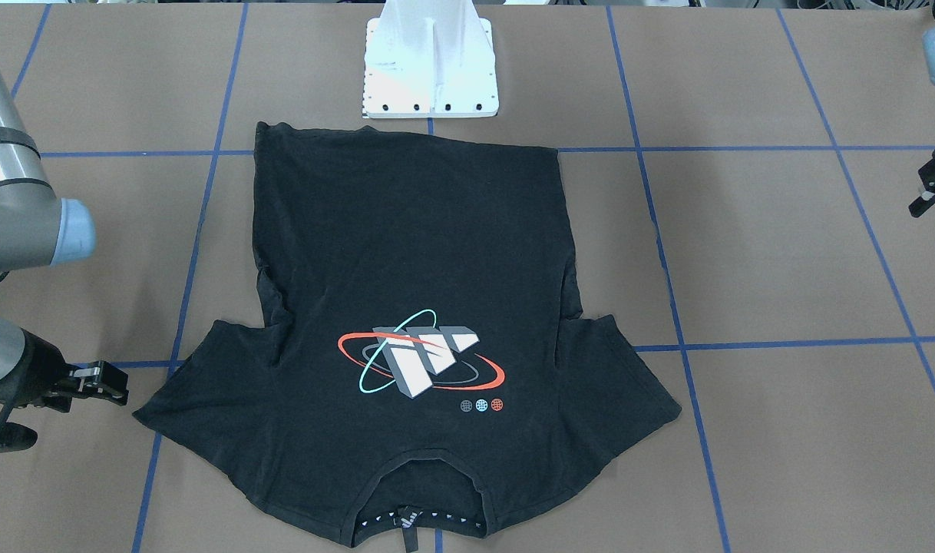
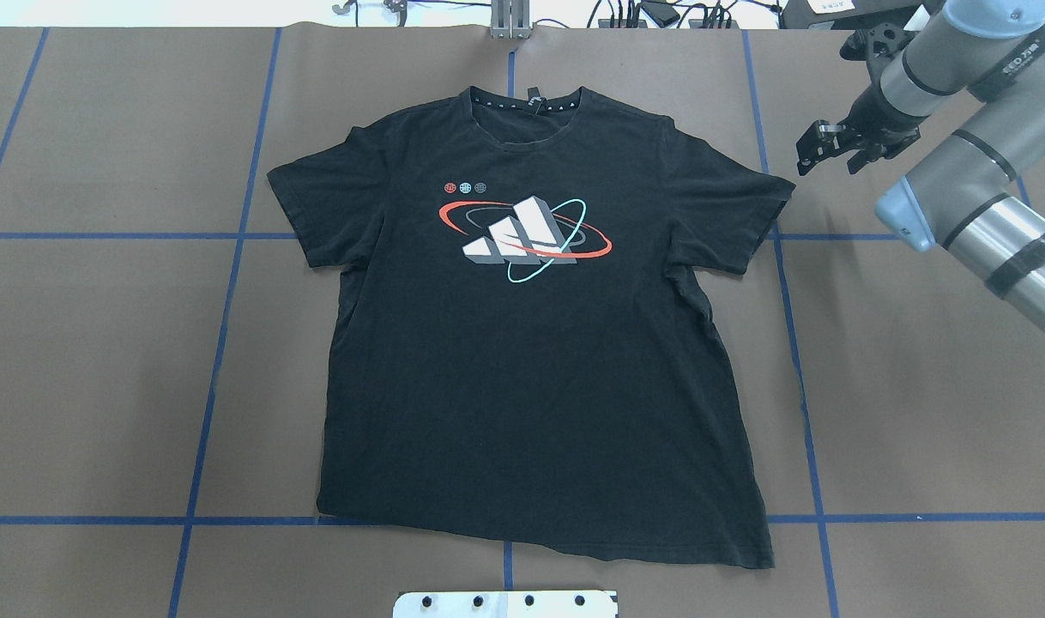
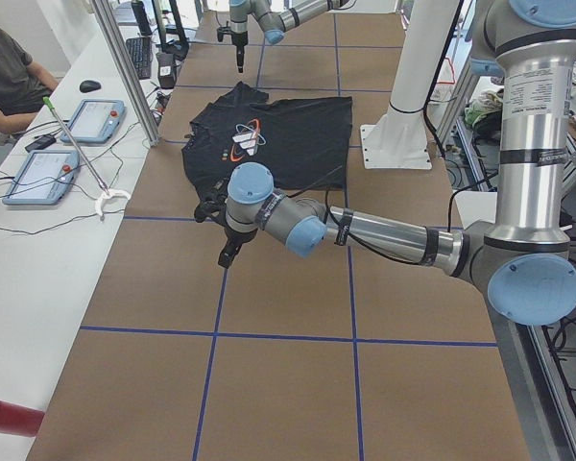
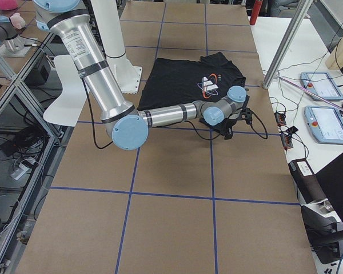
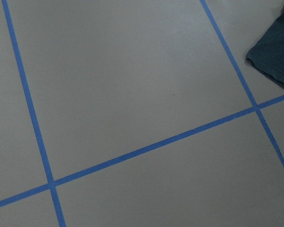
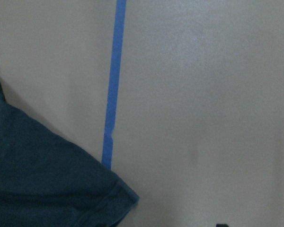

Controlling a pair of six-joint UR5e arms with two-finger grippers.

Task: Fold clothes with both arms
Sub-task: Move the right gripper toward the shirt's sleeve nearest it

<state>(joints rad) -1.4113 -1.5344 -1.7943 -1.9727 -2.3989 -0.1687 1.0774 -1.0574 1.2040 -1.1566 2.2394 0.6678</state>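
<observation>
The black T-shirt (image 2: 531,369) lies flat on the brown table, logo (image 2: 527,227) up, collar at the far side from the robot. It also shows in the front view (image 1: 406,246). My right gripper (image 2: 803,161) hovers just beyond the shirt's right sleeve tip, apart from it, fingers open and empty; it shows in the front view (image 1: 122,388) too. The right wrist view shows that sleeve (image 6: 42,184). My left gripper (image 1: 914,207) is well off the shirt's left side, fingers open and empty. The left wrist view shows only a sleeve corner (image 5: 277,52).
The white base stand (image 1: 429,69) stands at the shirt's hem side. Blue tape lines (image 2: 222,343) grid the table. An operator (image 3: 5,67) and tablets (image 3: 91,120) are at a side bench, beyond metal posts (image 3: 125,67).
</observation>
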